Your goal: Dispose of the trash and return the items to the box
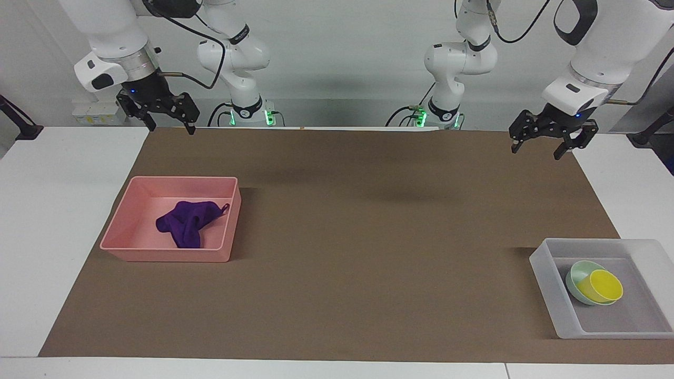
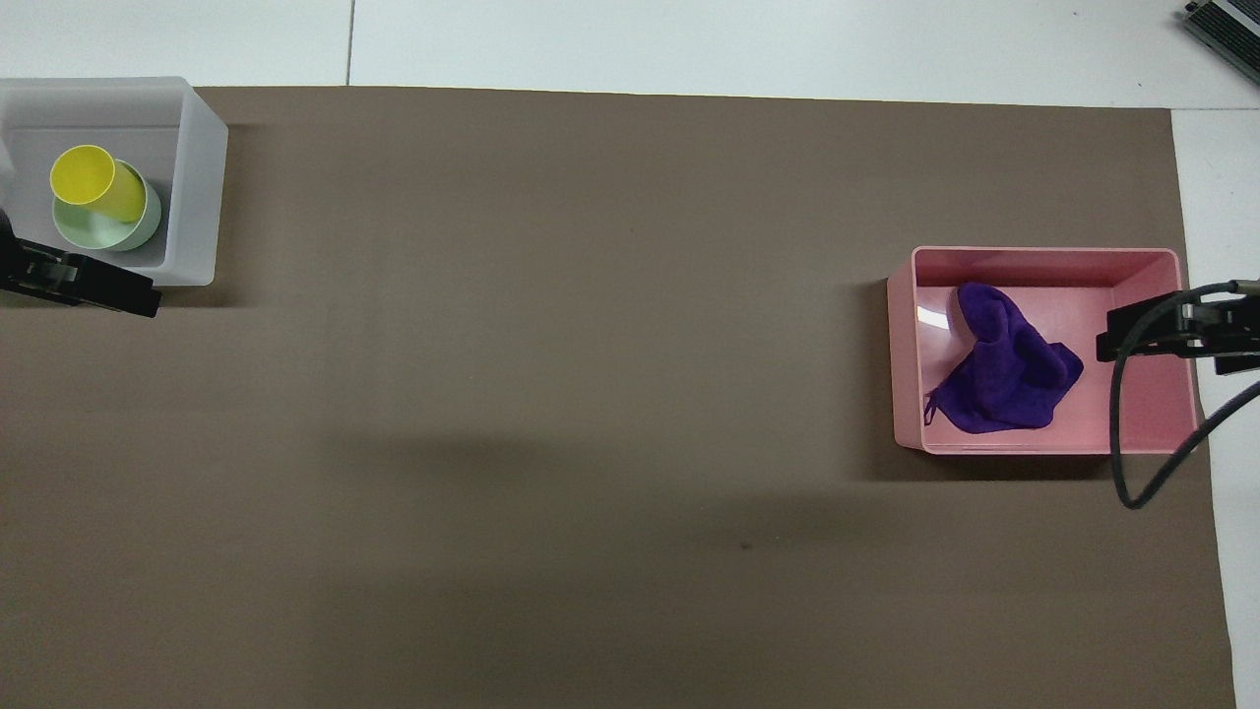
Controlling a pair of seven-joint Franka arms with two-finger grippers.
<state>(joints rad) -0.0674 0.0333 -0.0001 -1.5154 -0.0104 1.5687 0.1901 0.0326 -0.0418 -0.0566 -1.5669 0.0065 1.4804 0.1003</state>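
The purple rag (image 1: 184,223) (image 2: 1004,379) lies crumpled in the pink bin (image 1: 168,255) (image 2: 1043,258). The yellow cup (image 1: 604,285) (image 2: 94,180) sits tilted in the mint-green bowl (image 1: 579,273) (image 2: 98,231), and both are in the translucent tray (image 1: 542,263) (image 2: 202,197). My left gripper (image 1: 547,143) (image 2: 98,288) is open and empty, raised over the mat's edge at the left arm's end, apart from the tray. My right gripper (image 1: 167,118) (image 2: 1181,340) is open and empty, raised over the mat's edge by the pink bin.
A brown mat (image 1: 368,237) (image 2: 591,394) covers most of the white table (image 1: 52,210). The pink bin stands toward the right arm's end and the tray toward the left arm's end. A cable (image 2: 1122,443) hangs from the right arm over the bin's side.
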